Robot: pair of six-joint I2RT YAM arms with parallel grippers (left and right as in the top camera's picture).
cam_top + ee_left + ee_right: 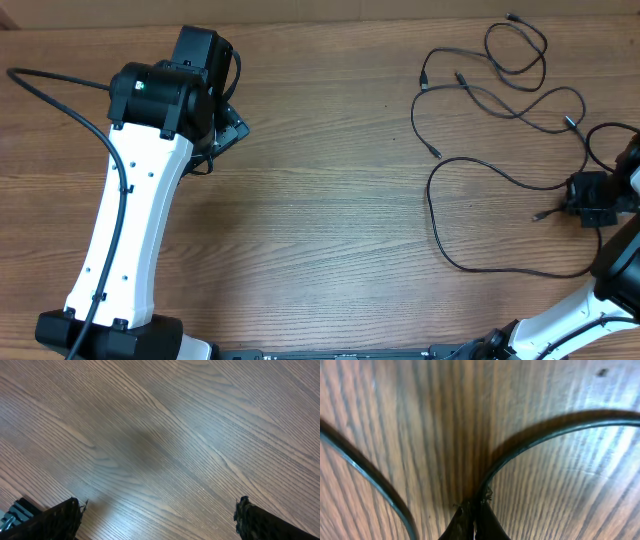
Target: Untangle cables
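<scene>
Several thin black cables (pixel 480 95) lie looped and crossing on the right side of the wooden table (pixel 330 220), their small plugs scattered around. At the right edge, my right gripper (pixel 585 200) is down on the table among them. In the right wrist view its fingers (pixel 474 505) are pressed together, shut on one cable (pixel 545 435) that curves away to the upper right. A second cable (pixel 365 472) arcs past on the left, untouched. My left gripper (pixel 232 130) hovers far from the cables at the upper left. It is wide open (pixel 159 507) over bare wood.
The left arm's white link (pixel 130 220) and its thick black lead (pixel 60 95) stretch across the left of the table. The right arm's base (pixel 600 320) sits at the lower right corner.
</scene>
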